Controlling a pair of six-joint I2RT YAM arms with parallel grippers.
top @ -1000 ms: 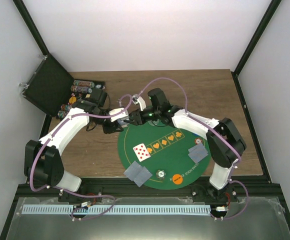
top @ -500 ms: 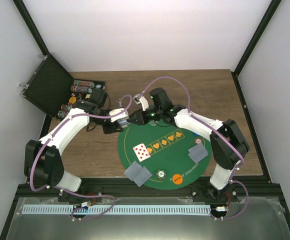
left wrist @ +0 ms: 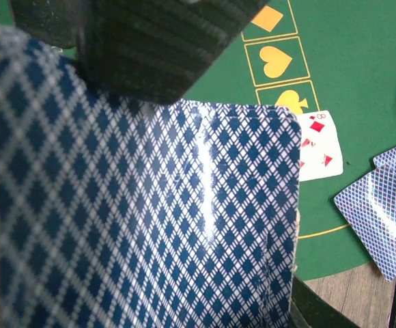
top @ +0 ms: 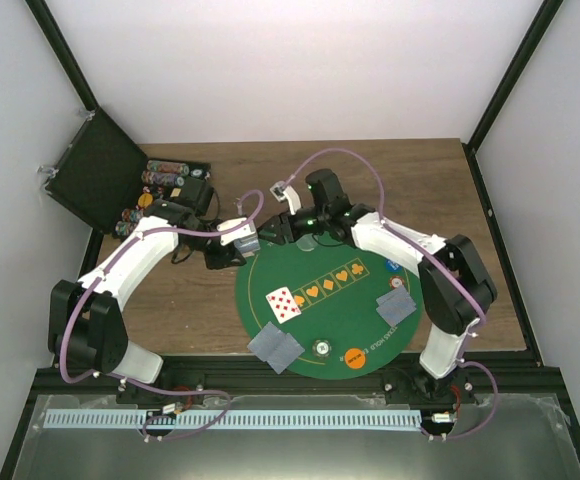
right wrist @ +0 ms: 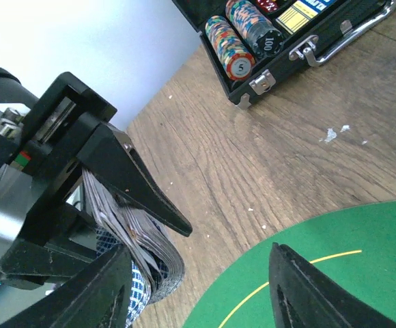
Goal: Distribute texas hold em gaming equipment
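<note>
Wood tabletop [top: 170, 300]; left gripper [right wrist: 147, 244] tight on deck [left wrist: 150, 219], right gripper [right wrist: 198, 273] half-open.

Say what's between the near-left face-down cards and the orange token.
One pale round token on the green mat, between the face-down cards and the orange token; seen in the top view.
</note>
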